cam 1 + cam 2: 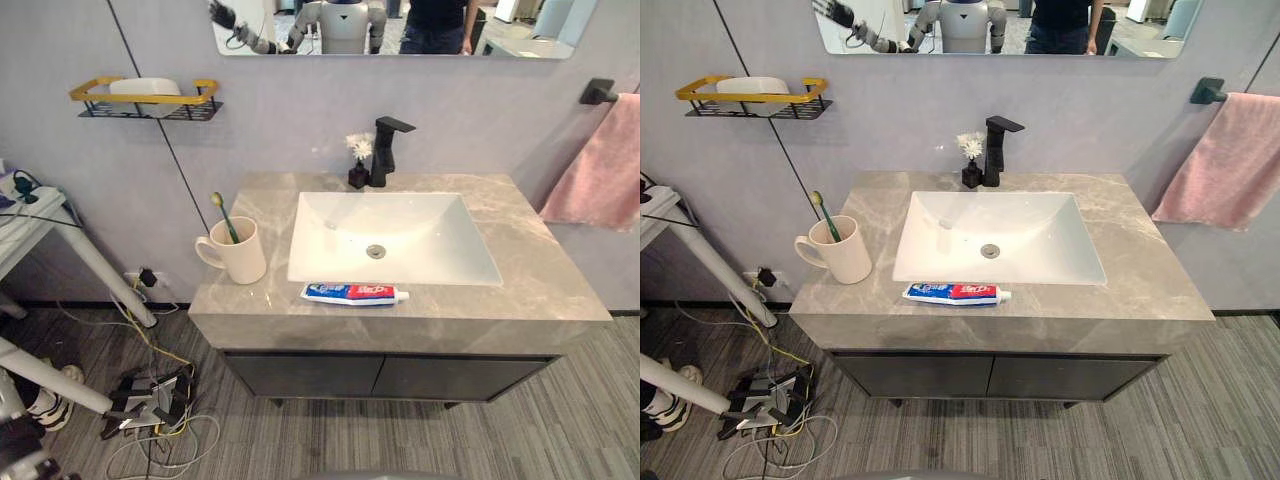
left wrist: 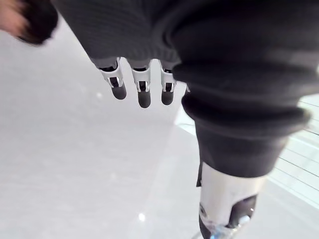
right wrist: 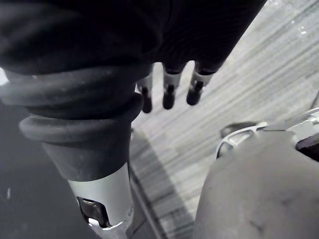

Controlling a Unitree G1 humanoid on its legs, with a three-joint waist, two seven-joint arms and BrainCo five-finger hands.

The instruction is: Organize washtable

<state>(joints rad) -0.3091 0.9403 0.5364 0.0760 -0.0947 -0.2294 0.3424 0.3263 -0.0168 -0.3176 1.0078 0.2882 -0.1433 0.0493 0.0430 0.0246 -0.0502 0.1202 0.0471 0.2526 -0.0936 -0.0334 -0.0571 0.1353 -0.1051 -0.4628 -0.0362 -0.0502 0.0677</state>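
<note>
Fingers (image 2: 144,94) on the left hand (image 2: 164,87) hang straight and loose, nothing in them. Same on the right hand (image 3: 169,94), fingers relaxed and empty, striped floor (image 3: 239,79) below.

Up on the bench (image 1: 545,275), the toothpaste (image 1: 355,293) is the likely stray. It lies flat on the front strip, between the sink (image 1: 440,250) and the bench's front edge, cap pointing to the robot's right. It looks light, soft and squashy, with a slick skin. I'd pinch it across the body near the cap, where it should be firmer; squeeze the middle and it may buckle or slide.

Watch the narrow strip it lies on: a nudge one way could send it into the sink, the other way off the bench.

Over on the left stands the mug (image 1: 238,252), handle turned outward, a toothbrush (image 1: 224,215) leaning in it, head up. That mug looks hard, heavier and breakable, and a knock at the rim could tip it. If the tube goes in there, the toothbrush takes part of the opening.

Nothing lies between tube and mug. A faucet (image 1: 385,150) and a little vase (image 1: 358,172) stand behind the sink, well clear. On the wall there's a shelf (image 1: 150,103) to the left and a pink towel (image 1: 605,165) to the right, both out of the way.
</note>
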